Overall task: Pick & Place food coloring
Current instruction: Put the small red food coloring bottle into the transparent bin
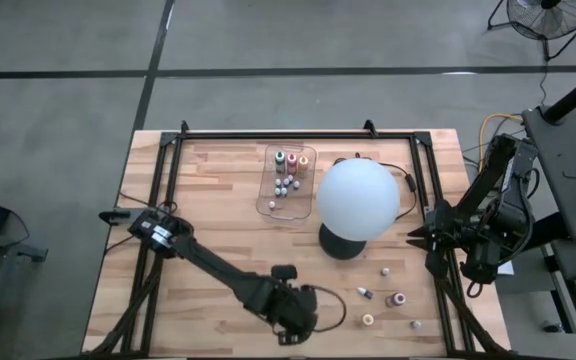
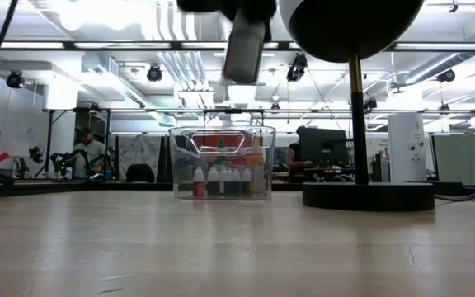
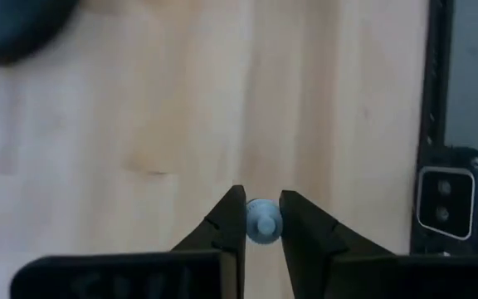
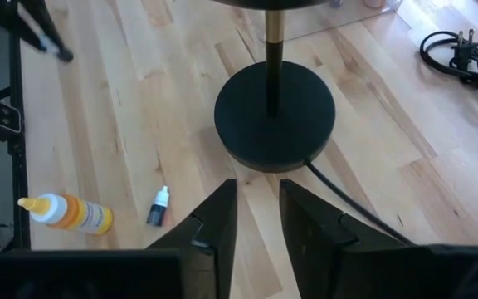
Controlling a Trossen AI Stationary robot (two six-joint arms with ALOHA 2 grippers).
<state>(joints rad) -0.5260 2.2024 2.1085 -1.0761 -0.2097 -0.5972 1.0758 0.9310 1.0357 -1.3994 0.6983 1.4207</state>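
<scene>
We see the left pincer (image 3: 262,223) clamped on a small pale-capped food coloring bottle (image 3: 263,222), seen cap-on between its fingertips; in the overhead view this pincer (image 1: 296,312) sits low over the near edge of the wooden surface (image 1: 218,210), with bare wood open to its left. The right pincer (image 4: 258,208) shows a narrow gap between its fingers and holds nothing; we place it (image 1: 420,237) at the surface's right edge, its arm folded just outside the black frame (image 1: 438,190), pointing toward the lamp's round black base (image 4: 275,115). The white globe (image 1: 358,199) stands mid-surface on that base and takes up the middle of the surface; a black cord (image 4: 463,56) lies coiled beyond it. A clear tray (image 1: 286,180) near the far edge holds a cluster of small bottles (image 2: 221,180), upright, some with white caps; the tray sits just left of the globe, apart from it. Loose bottles (image 1: 388,296) are scattered on the near right corner, well apart from one another; from the right wrist we make out an orange one with a yellow cap (image 4: 66,212) standing upright and a small dark one (image 4: 157,208) beside it, both near the frame rail. In the room beyond, a person (image 2: 83,153) is seated at a far bench.
</scene>
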